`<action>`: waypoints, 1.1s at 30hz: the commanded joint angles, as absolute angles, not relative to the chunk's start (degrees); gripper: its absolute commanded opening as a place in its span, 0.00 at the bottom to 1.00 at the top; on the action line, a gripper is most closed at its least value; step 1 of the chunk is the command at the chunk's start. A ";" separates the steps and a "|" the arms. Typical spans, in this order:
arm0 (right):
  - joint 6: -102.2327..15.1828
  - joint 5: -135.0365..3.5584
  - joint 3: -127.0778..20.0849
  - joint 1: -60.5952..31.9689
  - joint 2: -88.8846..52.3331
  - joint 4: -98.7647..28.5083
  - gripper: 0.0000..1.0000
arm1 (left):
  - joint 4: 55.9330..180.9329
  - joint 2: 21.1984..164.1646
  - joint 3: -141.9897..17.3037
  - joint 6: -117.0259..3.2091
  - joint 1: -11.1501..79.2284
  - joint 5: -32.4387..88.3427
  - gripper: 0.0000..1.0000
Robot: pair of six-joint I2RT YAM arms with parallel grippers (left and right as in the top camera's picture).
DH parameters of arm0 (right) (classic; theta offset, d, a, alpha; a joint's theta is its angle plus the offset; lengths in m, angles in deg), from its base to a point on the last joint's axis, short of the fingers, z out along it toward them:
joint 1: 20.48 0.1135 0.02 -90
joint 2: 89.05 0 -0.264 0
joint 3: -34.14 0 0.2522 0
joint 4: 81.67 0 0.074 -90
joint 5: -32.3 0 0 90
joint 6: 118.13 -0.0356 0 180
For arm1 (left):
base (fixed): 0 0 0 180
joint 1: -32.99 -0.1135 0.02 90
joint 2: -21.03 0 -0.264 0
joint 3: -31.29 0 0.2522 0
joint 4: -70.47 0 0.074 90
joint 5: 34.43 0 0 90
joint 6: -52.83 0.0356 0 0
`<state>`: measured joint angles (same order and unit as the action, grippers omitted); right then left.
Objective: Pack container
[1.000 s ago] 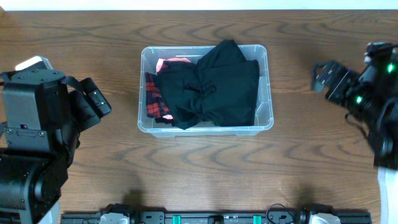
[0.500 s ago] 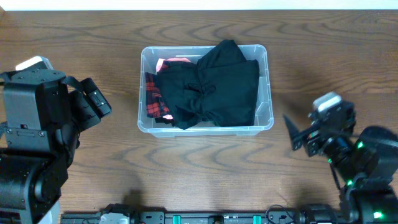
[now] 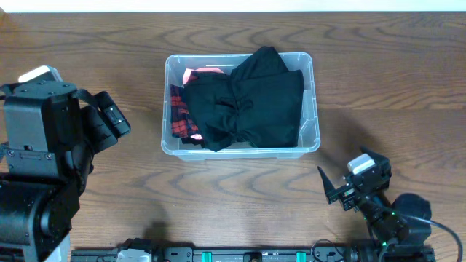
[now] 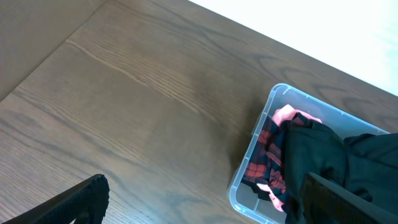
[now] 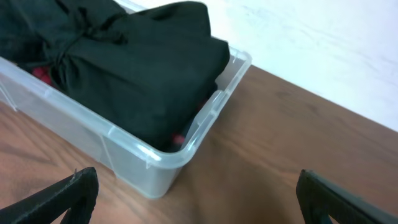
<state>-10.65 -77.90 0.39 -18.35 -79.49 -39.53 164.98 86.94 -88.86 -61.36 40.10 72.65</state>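
Dark wood-grain tabletop point(image 3: 109, 44), a pale strip running along the top edge of the overhead view. The container point(image 3: 240, 153) is sitting at upper centre, holding a black garment point(image 3: 251, 102) bunched over a red plaid cloth point(image 3: 178, 116) and a pink item point(image 3: 191, 73). The black fabric is riding over the upper rim. The left end effector point(image 3: 113, 116) is hanging at mid left, fingers spread, grasping nothing. The right end effector point(image 3: 348, 182) is hovering at lower right, also released and empty, well apart from the bin. Judging packing nearly complete. If tamping is the step, it is calling for a descent from above onto the overhanging fold, pushing it inward and avoiding the wall so the bin is not sliding.
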 commanded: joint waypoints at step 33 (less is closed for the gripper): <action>-15.88 -78.51 12.59 -18.04 -88.73 -40.25 0.99 | 165.00 87.25 -88.72 -61.03 39.75 73.17 0.98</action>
